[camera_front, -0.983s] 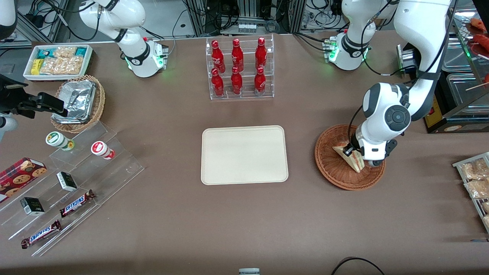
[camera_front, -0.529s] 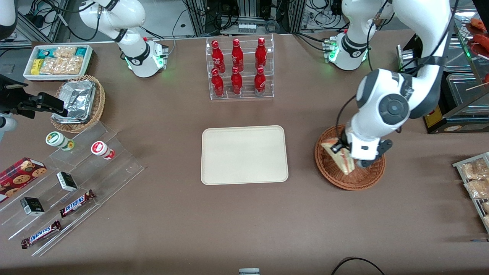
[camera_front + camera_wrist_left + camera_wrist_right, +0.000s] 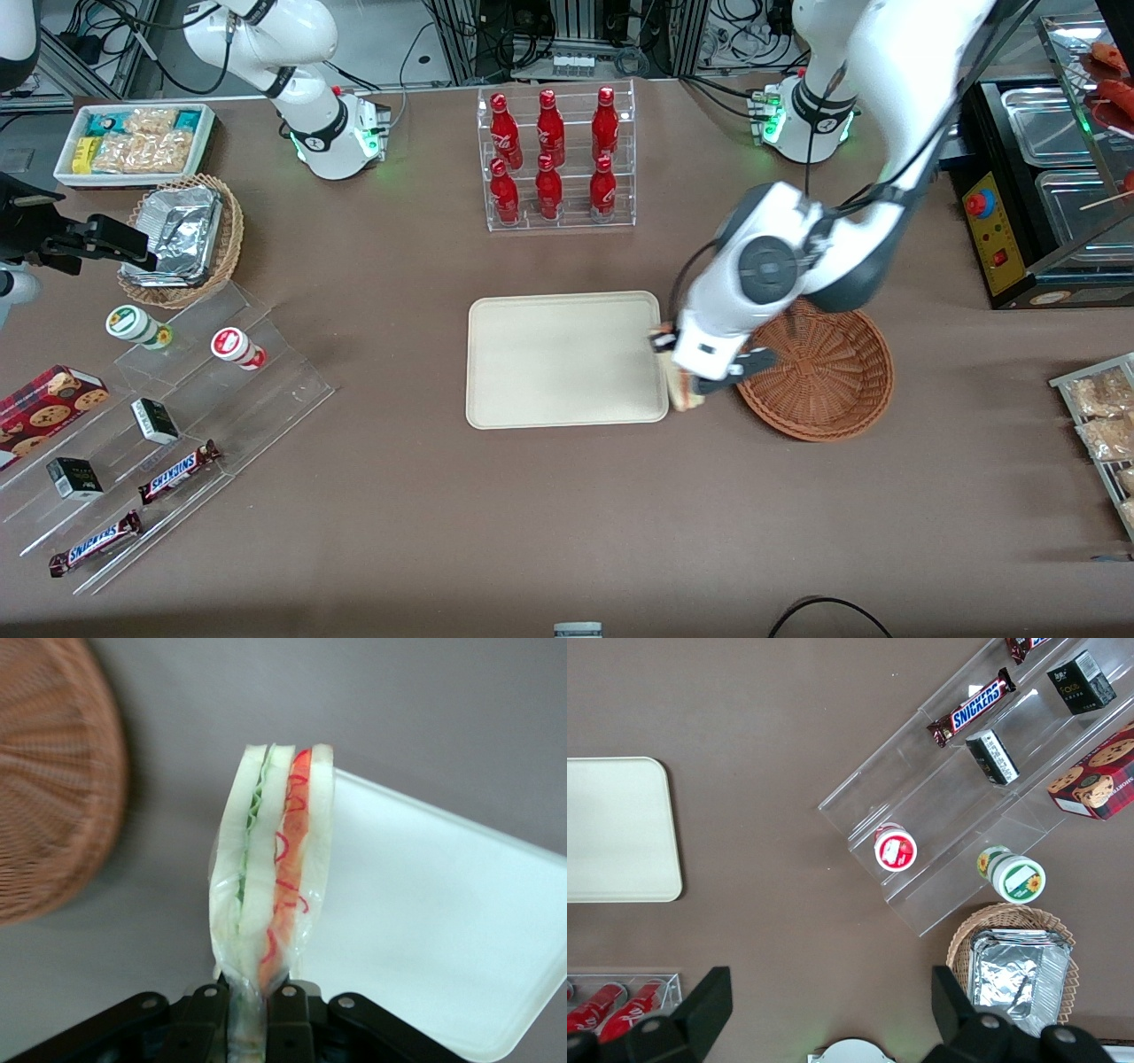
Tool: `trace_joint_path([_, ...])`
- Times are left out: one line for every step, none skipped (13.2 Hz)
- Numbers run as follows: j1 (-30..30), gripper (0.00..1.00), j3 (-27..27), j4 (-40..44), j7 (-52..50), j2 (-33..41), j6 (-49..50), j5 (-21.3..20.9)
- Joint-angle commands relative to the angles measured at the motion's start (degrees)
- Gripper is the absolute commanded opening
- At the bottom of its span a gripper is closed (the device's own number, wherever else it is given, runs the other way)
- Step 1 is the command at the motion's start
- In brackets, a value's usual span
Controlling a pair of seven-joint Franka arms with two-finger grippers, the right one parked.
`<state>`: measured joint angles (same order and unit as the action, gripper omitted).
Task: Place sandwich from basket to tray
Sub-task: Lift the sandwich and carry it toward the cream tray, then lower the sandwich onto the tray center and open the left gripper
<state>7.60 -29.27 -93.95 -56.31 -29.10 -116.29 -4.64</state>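
Wrapped sandwich [image 3: 270, 877] base hidden between gripper [image 3: 248, 1010] fingers [image 3: 205, 1014]

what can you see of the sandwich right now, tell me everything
The sandwich is a thin wedge of pale bread slices with green, white and red filling layers along its cut edge, wrapped in clear film. The gripper is shut on one end of it, so it hangs in the air, touching nothing else. It is out of the basket and sits over the gap between basket and tray, right at the tray's edge, not yet set down.
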Motion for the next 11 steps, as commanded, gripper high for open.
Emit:
trace_joint_path([5.7,0.00,-0.1,9.4,-4.0,-8.8,0.8,-4.0])
trace_joint_path([7.3,0.00,-0.1,10.5,-4.3,-10.3,0.7,-5.3])
trace_joint_path([8.7,0.00,-0.1,11.4,-4.3,-11.8,0.1,-6.0])
trace_joint_path([10.9,0.00,0.0,12.7,-4.3,-13.5,-2.2,-7.0])
trace_joint_path([12.7,0.00,0.0,13.6,-4.8,-14.7,-3.0,-7.6])
trace_joint_path([14.3,0.00,0.3,14.1,-6.3,-15.5,-3.1,-8.0])
trace_joint_path([15.8,0.00,1.0,14.5,-7.6,-15.9,-3.1,-8.9])
trace_joint_path([17.3,0.00,1.7,15.0,-7.8,-16.3,-3.2,-9.7])
trace_joint_path([18.7,0.00,2.5,16.8,-7.9,-17.5,-3.2,-9.8])
trace_joint_path([20.2,0.00,3.6,18.7,-9.5,-18.9,-3.1,-9.8])
trace_joint_path([21.0,0.00,4.4,19.5,-10.7,-19.8,-3.0,-9.8])
